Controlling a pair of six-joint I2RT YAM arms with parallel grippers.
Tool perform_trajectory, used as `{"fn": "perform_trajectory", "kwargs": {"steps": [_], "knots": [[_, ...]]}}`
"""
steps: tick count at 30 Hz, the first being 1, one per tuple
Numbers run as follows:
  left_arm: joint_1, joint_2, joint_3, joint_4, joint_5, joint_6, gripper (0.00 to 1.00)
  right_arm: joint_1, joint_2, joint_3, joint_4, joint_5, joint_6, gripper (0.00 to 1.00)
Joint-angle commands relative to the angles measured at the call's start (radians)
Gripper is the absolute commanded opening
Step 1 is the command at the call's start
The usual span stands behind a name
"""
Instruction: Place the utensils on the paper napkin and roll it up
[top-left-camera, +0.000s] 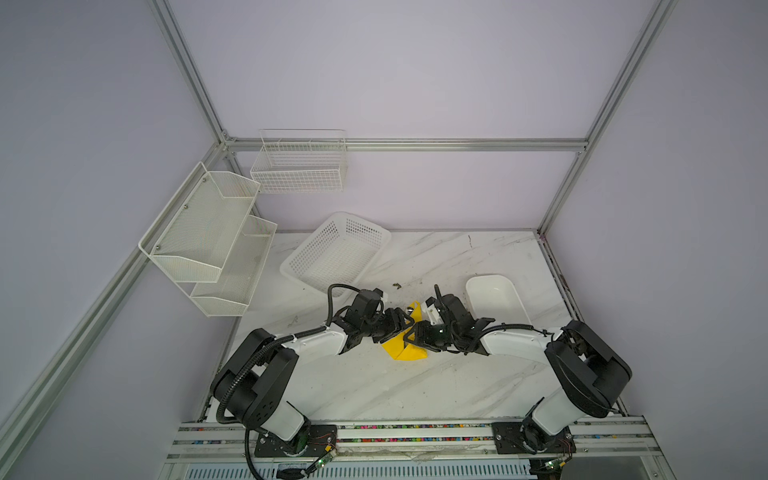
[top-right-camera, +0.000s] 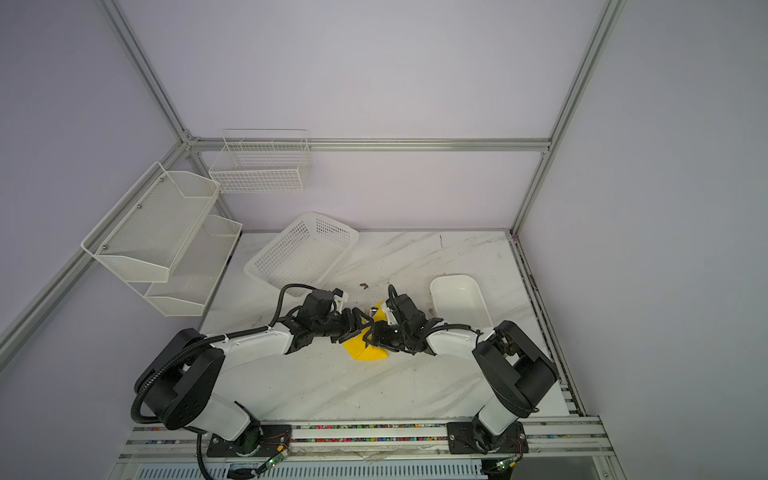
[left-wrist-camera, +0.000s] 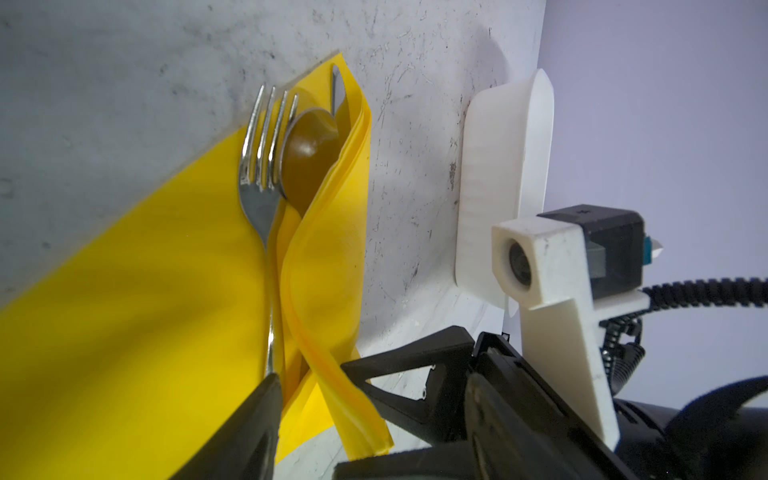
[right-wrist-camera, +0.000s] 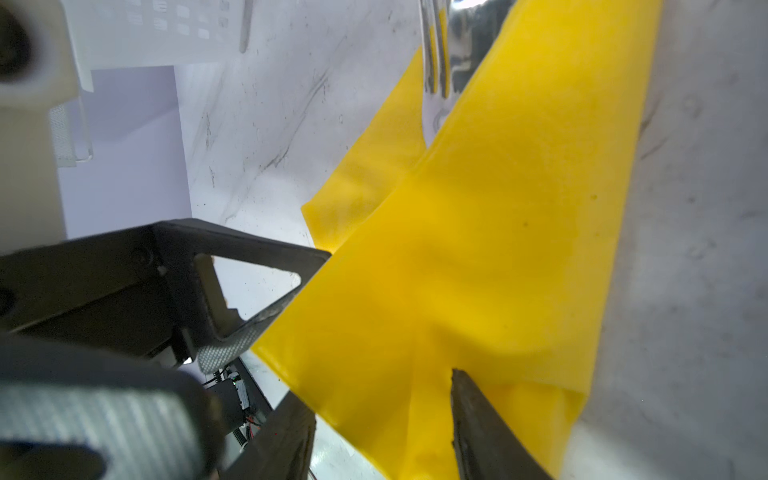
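At the middle of the white marbled bench (top-left-camera: 415, 386), I am holding my left gripper (left-wrist-camera: 316, 449) and right gripper (right-wrist-camera: 378, 411), jaws apart, astride the bright yellow paper napkin (left-wrist-camera: 145, 291), which is lying folded partly over a shiny silver metal fork (left-wrist-camera: 259, 166), spoon (left-wrist-camera: 309, 153) and knife (left-wrist-camera: 338, 91).

Knife (left-wrist-camera: 337, 92) hidden under napkin (left-wrist-camera: 166, 291) fold but for its tip, spoon (left-wrist-camera: 309, 153) handle covered too, fork (right-wrist-camera: 434, 62) blurred and cut off in right wrist view, all three too small to tell apart in both top views.
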Motion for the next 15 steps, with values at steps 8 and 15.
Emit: {"fn": "perform_trajectory", "kwargs": {"steps": [8, 15], "knots": [[0.008, 0.023, -0.005, -0.018, 0.010, 0.031, 0.33, 0.006, -0.045, -0.029, 0.005, 0.008, -0.001, 0.54], [0.008, 0.024, -0.008, -0.040, -0.005, 0.054, 0.17, 0.006, -0.076, -0.035, -0.015, 0.026, 0.005, 0.54]]}}
